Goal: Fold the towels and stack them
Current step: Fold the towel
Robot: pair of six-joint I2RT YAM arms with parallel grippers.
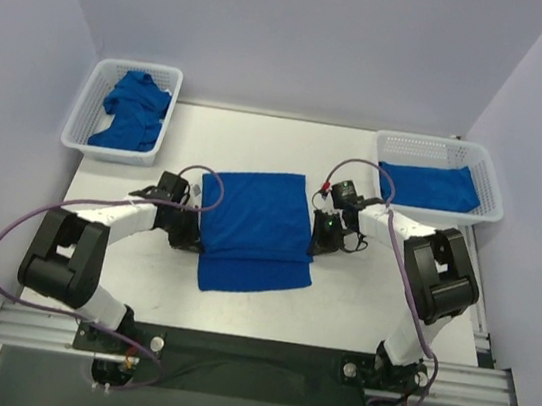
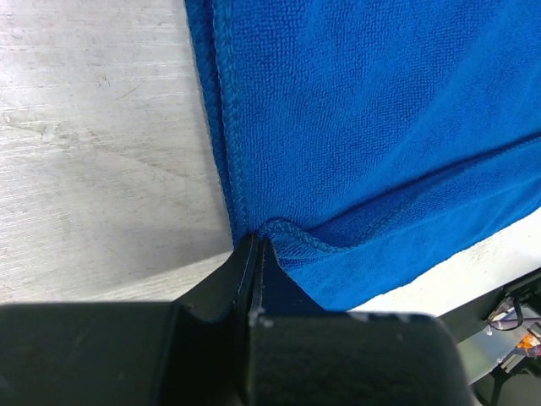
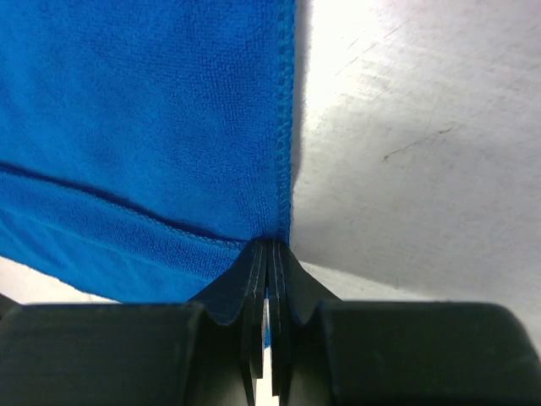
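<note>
On the white table (image 1: 369, 298), a half-folded blue towel (image 1: 253, 223) has the left gripper (image 1: 191, 232) clamping its left edge and the right gripper (image 1: 319, 232) clamping its right edge.

Royal blue towel (image 1: 255, 229) on a scuffed white-grey table (image 1: 336, 313).
Its plain pile carries a stitched hem of the same blue, meeting the black fingers (image 2: 224, 292) of the left gripper (image 2: 255, 245) and the equally black right gripper (image 3: 270, 247). Beyond the left gripper a white lattice basket (image 1: 83, 116) holds crumpled cloth (image 1: 132, 111) of that blue; beyond the right, a second white basket (image 1: 488, 183) holds a blue folded towel (image 1: 427, 186).
</note>
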